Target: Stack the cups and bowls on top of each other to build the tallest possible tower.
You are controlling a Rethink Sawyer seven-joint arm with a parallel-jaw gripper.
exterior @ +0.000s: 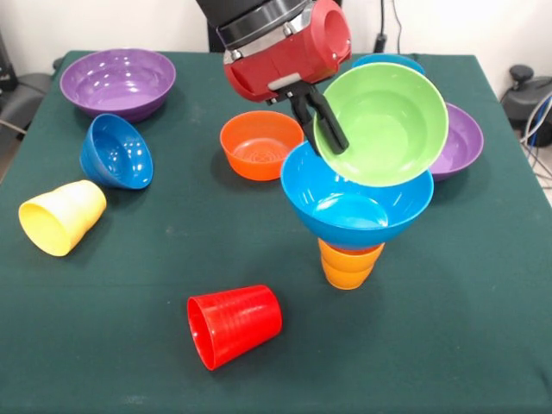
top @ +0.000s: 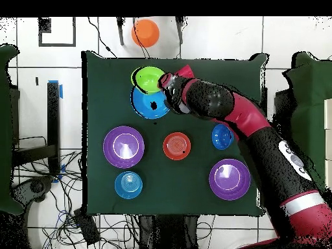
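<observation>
The tower is an orange cup (exterior: 348, 266) with a big blue bowl (exterior: 354, 207) sitting upright on it. A green bowl (exterior: 388, 121) leans steeply, its lower edge in the air above the blue bowl. My gripper (exterior: 326, 128) is shut on the green bowl's left rim, with one black finger (exterior: 331, 129) across the bowl's inside. From overhead, the green bowl (top: 149, 79) overlaps the blue bowl (top: 150, 104) and my gripper (top: 163, 84) is beside them. A red cup (exterior: 235, 324) and a yellow cup (exterior: 60, 216) lie on their sides.
An orange bowl (exterior: 257, 145) stands just left of the tower. A purple bowl (exterior: 118, 82) sits at the far left, another purple bowl (exterior: 463, 142) behind the green one. A dark blue bowl (exterior: 115, 152) is tipped on its side. A cyan bowl (exterior: 388, 60) shows at the back.
</observation>
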